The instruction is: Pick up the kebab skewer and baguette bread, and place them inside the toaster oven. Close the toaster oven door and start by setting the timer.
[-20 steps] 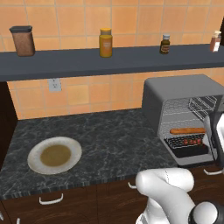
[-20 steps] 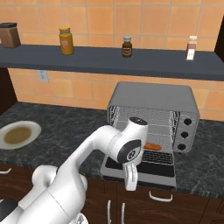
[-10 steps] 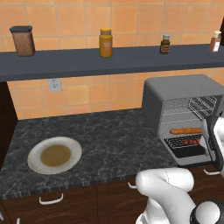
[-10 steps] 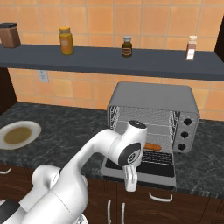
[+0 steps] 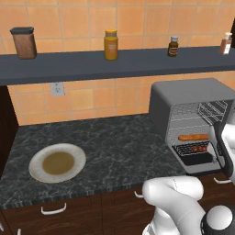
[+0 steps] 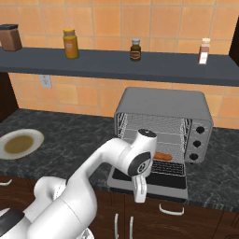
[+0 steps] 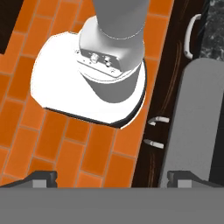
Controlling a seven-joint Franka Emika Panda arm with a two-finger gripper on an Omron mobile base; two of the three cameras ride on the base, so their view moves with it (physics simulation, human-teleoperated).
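Observation:
The grey toaster oven (image 6: 163, 108) (image 5: 188, 98) stands on the counter with its door (image 6: 150, 181) (image 5: 198, 161) folded down flat. On its wire rack lies the orange-brown baguette bread (image 5: 193, 137) (image 6: 163, 156). Just below it are the red chunks of the kebab skewer (image 5: 198, 148). My gripper (image 6: 139, 192) hangs in front of the door's front edge, pointing down, open and holding nothing. In the hand view my gripper (image 7: 112, 178) looks down at the floor, with the grey door (image 7: 192, 127) along the right side.
A white plate (image 5: 57, 163) (image 6: 18, 144) with a brown middle lies at the counter's left. The wall shelf (image 6: 116, 65) above holds several jars. Three knobs (image 6: 200, 144) sit on the oven's right panel. Drawer handles (image 7: 156, 131) and orange floor tiles (image 7: 57, 144) are below.
My hand has edged slightly across the oven's front. The jaws stay open, and the food and door have not moved.

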